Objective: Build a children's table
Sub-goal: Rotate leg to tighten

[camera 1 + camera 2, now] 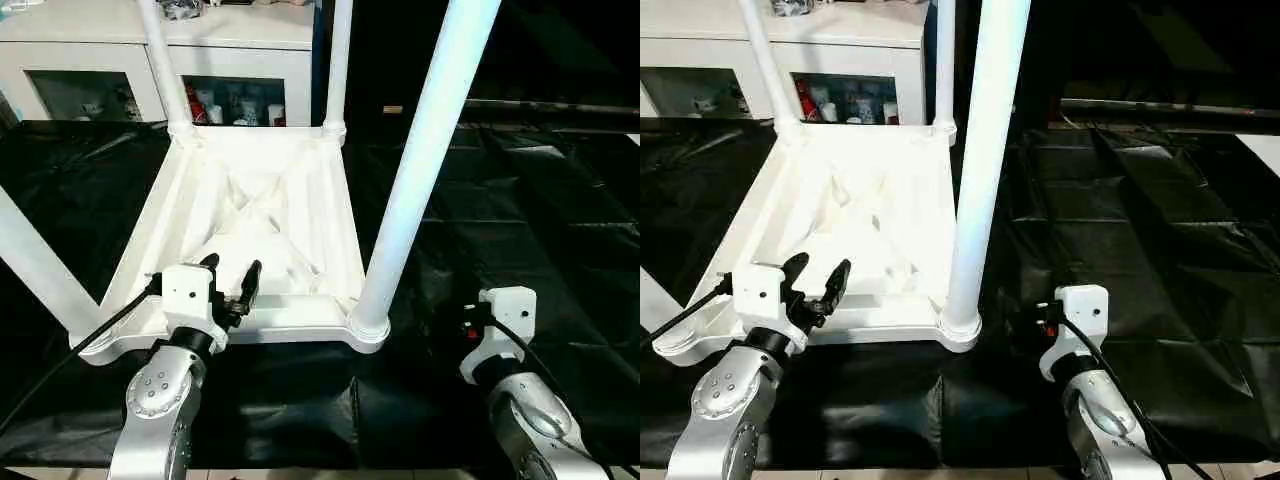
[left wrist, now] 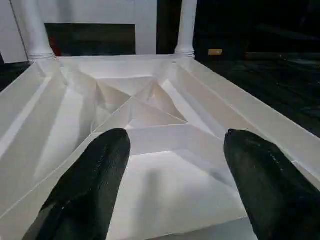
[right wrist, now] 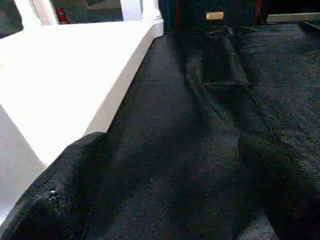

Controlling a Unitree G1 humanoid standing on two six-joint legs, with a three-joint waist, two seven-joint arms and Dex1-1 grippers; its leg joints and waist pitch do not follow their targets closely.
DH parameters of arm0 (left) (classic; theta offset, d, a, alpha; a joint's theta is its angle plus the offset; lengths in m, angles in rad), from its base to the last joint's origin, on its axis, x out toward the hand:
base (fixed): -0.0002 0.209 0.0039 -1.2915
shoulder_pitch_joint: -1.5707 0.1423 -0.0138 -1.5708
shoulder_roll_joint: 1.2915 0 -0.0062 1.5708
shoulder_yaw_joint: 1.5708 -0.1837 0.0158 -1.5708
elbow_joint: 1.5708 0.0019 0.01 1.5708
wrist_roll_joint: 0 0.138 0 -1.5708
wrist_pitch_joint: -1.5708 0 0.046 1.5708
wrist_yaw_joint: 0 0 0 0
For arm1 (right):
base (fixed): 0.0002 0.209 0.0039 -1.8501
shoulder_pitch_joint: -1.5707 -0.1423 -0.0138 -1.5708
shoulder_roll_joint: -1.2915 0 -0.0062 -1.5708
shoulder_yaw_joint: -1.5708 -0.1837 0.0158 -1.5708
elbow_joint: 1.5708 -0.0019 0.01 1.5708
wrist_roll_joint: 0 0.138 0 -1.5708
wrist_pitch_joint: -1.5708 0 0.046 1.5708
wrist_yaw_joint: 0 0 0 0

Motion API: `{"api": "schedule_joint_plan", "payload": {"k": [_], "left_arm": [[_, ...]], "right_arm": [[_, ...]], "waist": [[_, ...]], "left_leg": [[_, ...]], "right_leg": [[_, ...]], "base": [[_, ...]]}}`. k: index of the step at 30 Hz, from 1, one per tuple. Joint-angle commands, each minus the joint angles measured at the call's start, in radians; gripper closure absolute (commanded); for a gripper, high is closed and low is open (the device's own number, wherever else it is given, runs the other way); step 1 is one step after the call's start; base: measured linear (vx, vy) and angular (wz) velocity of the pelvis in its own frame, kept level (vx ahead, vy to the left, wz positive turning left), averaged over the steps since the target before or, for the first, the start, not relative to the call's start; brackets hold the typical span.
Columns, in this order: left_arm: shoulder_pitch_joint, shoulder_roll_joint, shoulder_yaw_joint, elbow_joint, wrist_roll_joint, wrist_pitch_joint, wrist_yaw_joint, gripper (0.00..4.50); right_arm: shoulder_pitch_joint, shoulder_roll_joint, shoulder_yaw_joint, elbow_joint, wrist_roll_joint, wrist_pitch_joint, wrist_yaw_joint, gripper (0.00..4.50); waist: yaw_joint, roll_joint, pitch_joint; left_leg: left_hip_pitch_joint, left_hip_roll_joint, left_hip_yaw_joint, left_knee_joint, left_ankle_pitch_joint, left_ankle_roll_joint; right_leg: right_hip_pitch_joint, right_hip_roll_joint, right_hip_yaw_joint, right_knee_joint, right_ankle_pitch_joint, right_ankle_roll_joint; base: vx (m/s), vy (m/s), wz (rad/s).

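Left eye view shows the white plastic rectangular table top (image 1: pixel 250 215) lying upside down on the black sheet-covered floor (image 1: pixel 520 230), its ribbed underside facing up, with four long white tapered tube legs standing in the corner sockets: near right leg (image 1: pixel 420 170), near left leg (image 1: pixel 35 265), far left leg (image 1: pixel 160 60) and far right leg (image 1: pixel 338 60). The left gripper (image 1: pixel 228 278) hangs over the near rim of the top, its two black fingers spread wide and holding nothing. The right gripper (image 3: pixel 165 195) sits to the right of the near right leg over the black sheet, fingers also wide apart and empty.

All four legs look seated, so the build seems close to done. The risk I would judge from here is a leg only half pushed home; a sideways knock from either arm could tilt it out of its socket, and the near right leg stands closest to both arms.

The left wrist view gives the diagonal ribs inside the top and both far sockets between its fingers (image 2: pixel 90 185). The right wrist view shows the outer side wall of the top just beside that gripper, apart from it. The head views add the white cabinet with glass-front shelves (image 1: pixel 110 70) behind
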Motion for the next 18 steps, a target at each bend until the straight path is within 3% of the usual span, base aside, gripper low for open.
{"api": "schedule_joint_plan", "payload": {"k": [1,17,18], "left_arm": [[-0.009,0.006,-0.007,0.001,-0.013,0.007,0.0,0.99],[-0.003,0.012,-0.017,-0.002,-0.022,0.006,0.005,0.99],[-0.003,0.013,-0.018,-0.002,-0.022,0.006,0.005,0.99]], "right_arm": [[-0.004,-0.002,0.006,-0.009,-0.005,0.006,-0.009,0.02],[-0.001,-0.005,0.013,-0.01,-0.011,0.004,-0.006,0.02],[0.0,-0.006,0.013,-0.01,-0.011,0.004,-0.006,0.02]], "waist": [[-0.001,0.004,-0.042],[-0.001,0.003,-0.045],[-0.001,0.003,-0.046]], "left_leg": [[0.014,0.028,-0.02,-0.072,-0.361,-0.004],[0.013,0.028,-0.02,-0.071,-0.342,0.0],[0.008,0.027,-0.019,-0.068,-0.301,0.007]], "right_leg": [[0.026,-0.025,0.029,-0.087,-0.29,-0.083],[0.028,-0.025,0.029,-0.082,-0.256,-0.089],[0.026,-0.024,0.03,-0.081,-0.21,-0.099]], "base": [[0.0,0.0,0.0],[0.0,0.0,0.0],[0.0,0.0,0.0]]}}
